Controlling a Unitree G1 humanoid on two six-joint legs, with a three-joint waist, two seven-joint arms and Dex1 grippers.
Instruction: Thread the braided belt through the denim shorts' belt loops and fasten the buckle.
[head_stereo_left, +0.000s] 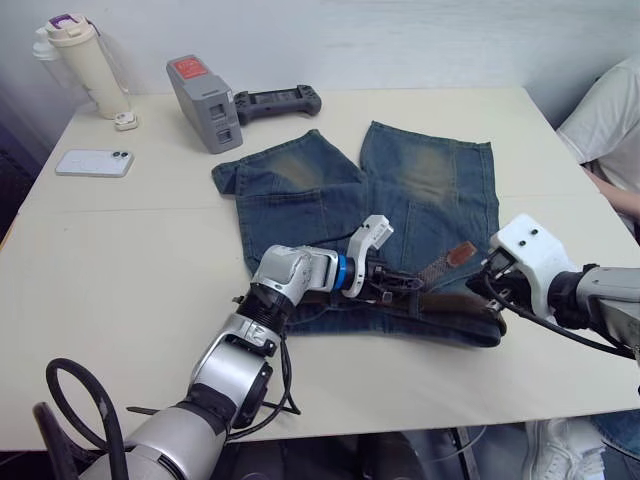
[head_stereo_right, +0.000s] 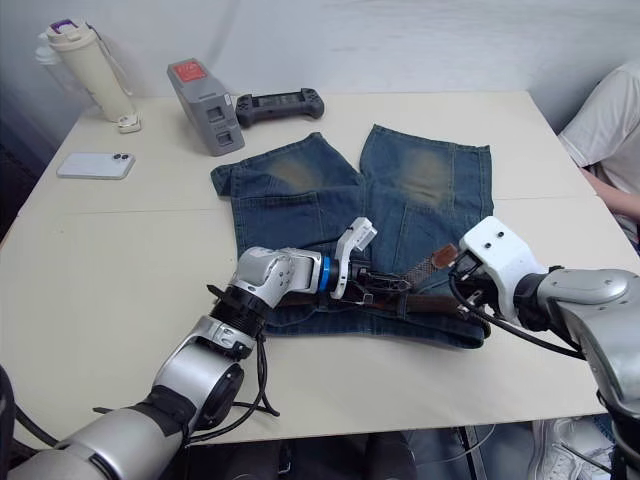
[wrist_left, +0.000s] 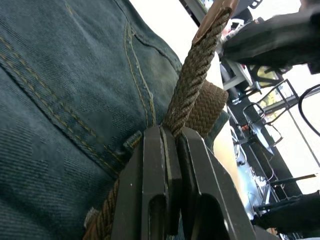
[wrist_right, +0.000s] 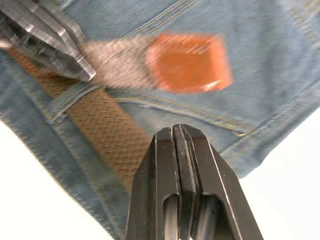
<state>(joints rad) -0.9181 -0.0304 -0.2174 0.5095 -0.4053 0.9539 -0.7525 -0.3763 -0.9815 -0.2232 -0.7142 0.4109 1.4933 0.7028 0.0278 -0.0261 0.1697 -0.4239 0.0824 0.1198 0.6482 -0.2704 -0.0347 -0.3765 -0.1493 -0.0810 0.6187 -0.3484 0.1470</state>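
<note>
Denim shorts (head_stereo_left: 400, 200) spread at frame centre on the table (head_stereo_left: 120, 260), braided belt (head_stereo_left: 450, 300) along the lower waistband; left gripper (wrist_left: 172, 137) clamped on the belt, tan tip (head_stereo_left: 461, 253) raised; right gripper (wrist_right: 179, 132) fingers pressed together, empty, lower right

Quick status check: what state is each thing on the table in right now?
braided belt: lying along the waistband, tan tip end lifted free
denim shorts: spread flat on the table
left gripper: fingers shut on the braided belt
right gripper: fingers shut, holding nothing, over the waistband corner
phone: lying flat, camera side up
bottle: upright, lid on
</note>
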